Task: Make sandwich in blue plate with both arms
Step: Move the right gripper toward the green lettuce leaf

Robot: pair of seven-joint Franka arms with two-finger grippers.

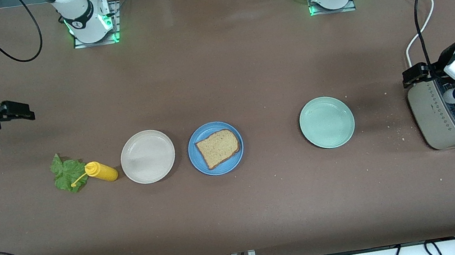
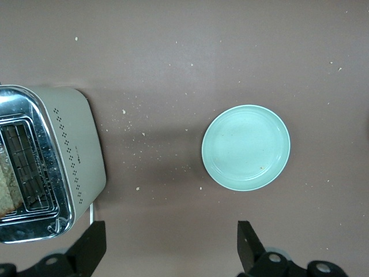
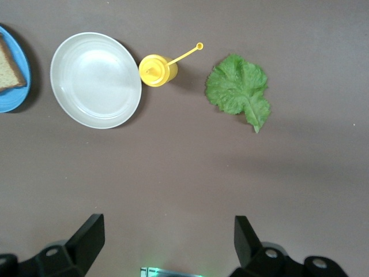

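Brown table [image 1: 219,78] (crumb-strewn): toaster [image 1: 441,121], three plates [image 1: 326,122], lettuce leaf [image 1: 66,173], yellow bottle [image 1: 101,171].

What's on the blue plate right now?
One slice of brown bread lies on the blue plate, nothing on top of it. Whatever is under the slice is covered.

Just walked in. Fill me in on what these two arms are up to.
They are building a sandwich, and nothing is held right now. One bread slice lies on the blue plate. The lettuce leaf lies on the table toward the right arm's end, beside a yellow squeeze bottle and a bare beige plate. The right hand hangs open over the table near them. The left hand is open above the toaster, with a pale green plate nearby.
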